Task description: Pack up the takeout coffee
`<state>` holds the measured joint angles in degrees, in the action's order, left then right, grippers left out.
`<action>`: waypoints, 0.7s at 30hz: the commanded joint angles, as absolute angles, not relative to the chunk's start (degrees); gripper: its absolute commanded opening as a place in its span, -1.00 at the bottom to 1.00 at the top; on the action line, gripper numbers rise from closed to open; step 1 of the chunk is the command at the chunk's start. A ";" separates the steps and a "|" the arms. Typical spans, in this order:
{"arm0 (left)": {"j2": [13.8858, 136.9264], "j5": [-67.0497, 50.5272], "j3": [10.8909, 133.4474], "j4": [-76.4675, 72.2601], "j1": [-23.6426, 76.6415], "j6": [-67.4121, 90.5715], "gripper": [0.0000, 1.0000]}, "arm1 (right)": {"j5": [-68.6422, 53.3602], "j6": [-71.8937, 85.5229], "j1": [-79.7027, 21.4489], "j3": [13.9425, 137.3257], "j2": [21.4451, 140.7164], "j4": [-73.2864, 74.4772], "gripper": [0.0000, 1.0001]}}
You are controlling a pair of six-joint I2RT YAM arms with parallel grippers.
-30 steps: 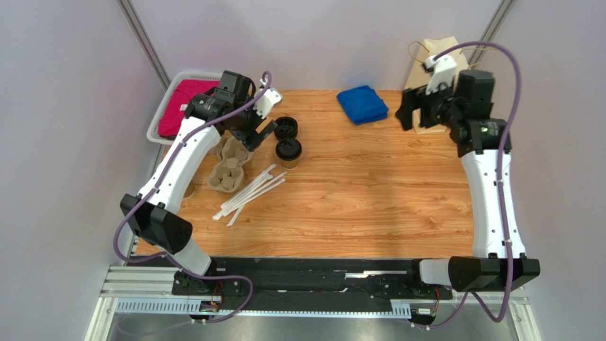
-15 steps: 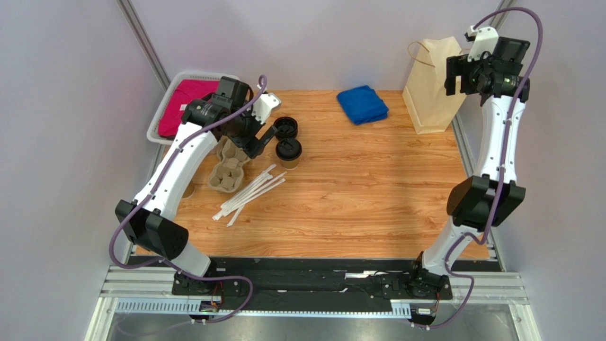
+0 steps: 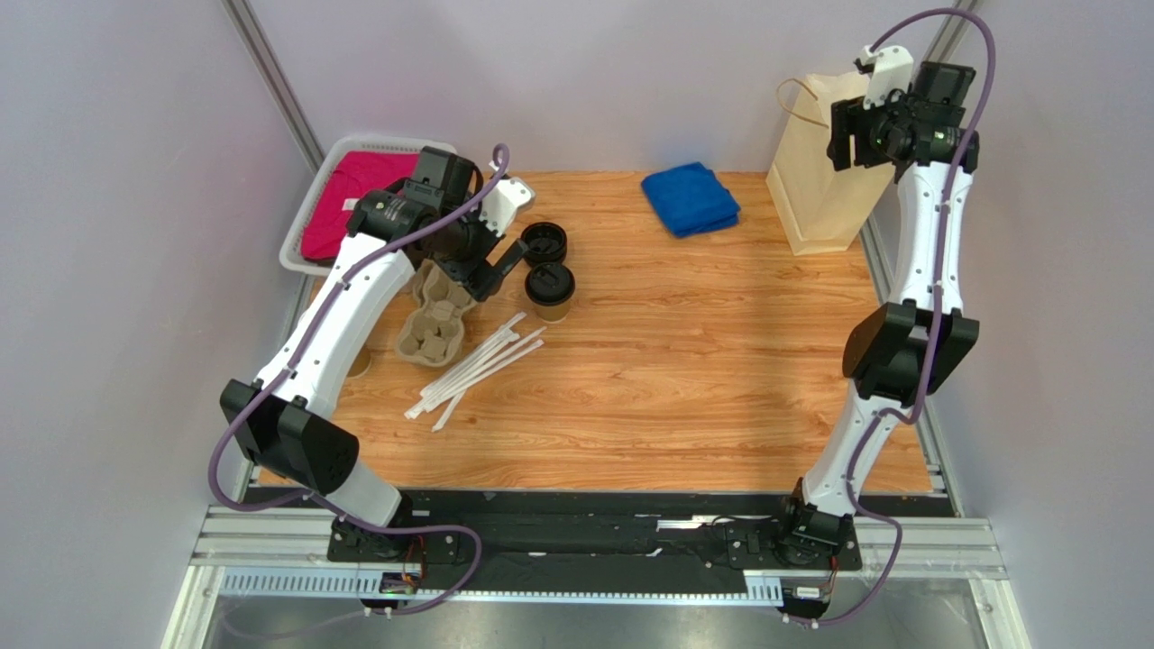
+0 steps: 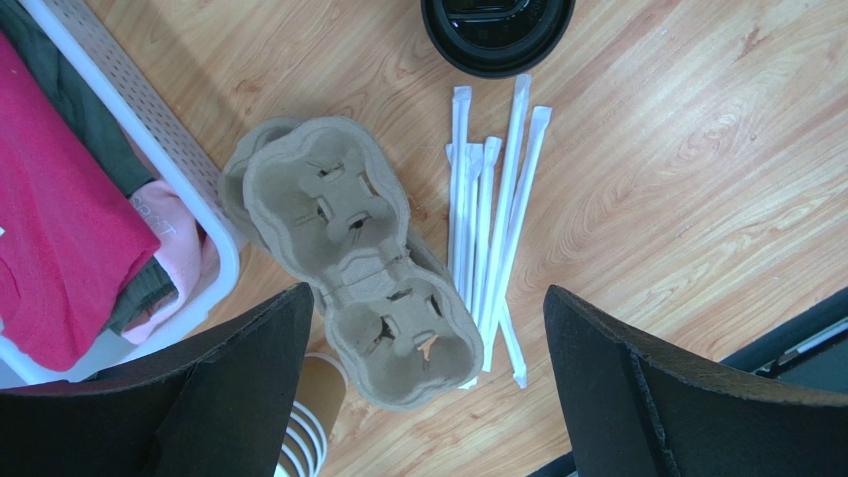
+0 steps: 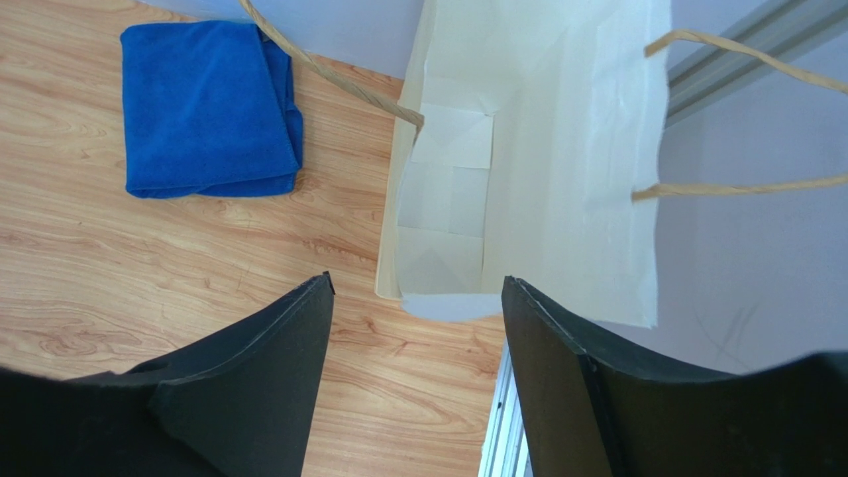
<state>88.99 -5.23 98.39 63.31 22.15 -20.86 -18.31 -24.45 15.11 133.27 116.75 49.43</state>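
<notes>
white plastic basket (image 3: 309,233): far left of the wooden table (image 3: 704,379); pink and dark cloth inside.
left gripper (image 4: 428,290): fingers spread wide, nothing between them; hangs over the carrier, near the coffee.
moulded brown pulp cup carrier (image 4: 348,258): lying flat just beside the basket, wells vacant.
stack of lidless tan paper cups (image 4: 311,422): at the carrier's near end, mostly hidden.
white paper-wrapped straws (image 4: 488,219): loose bundle, touching the carrier's right side.
loose black plastic lid (image 3: 545,242): just behind the coffee.
takeout coffee (image 3: 550,287): small tan kraft paper cup under a round black plastic lid; upright on the table, right of the carrier, not yet packed.
handling: likely light, with a thin wall that dents under a hard squeeze; the lid may pop off; whether it is filled cannot be told.
hold: across the tan wall below the lid's rim, kept upright.
folded blue cloth (image 3: 691,199): far centre.
tan paper bag with twine handles (image 5: 537,199): standing open, far right.
right gripper (image 5: 416,281): fingers apart, holding nothing; astride the bag's wall at its top rim, closing on it.
</notes>
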 commanded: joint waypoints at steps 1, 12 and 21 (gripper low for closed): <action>87.36 -3.70 98.35 61.52 21.88 -20.21 0.89 | -17.06 -28.20 13.45 136.67 119.35 48.25 0.35; 87.63 -3.25 99.67 62.05 21.27 -20.57 0.89 | -14.06 -28.57 11.78 133.60 117.61 48.95 -0.54; 86.92 -3.69 100.02 61.96 21.18 -20.65 0.89 | -16.52 -19.70 11.25 128.68 107.77 54.05 -1.00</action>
<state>89.01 -3.75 98.19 63.11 21.61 -20.88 -15.03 -25.26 11.75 130.08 116.44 52.58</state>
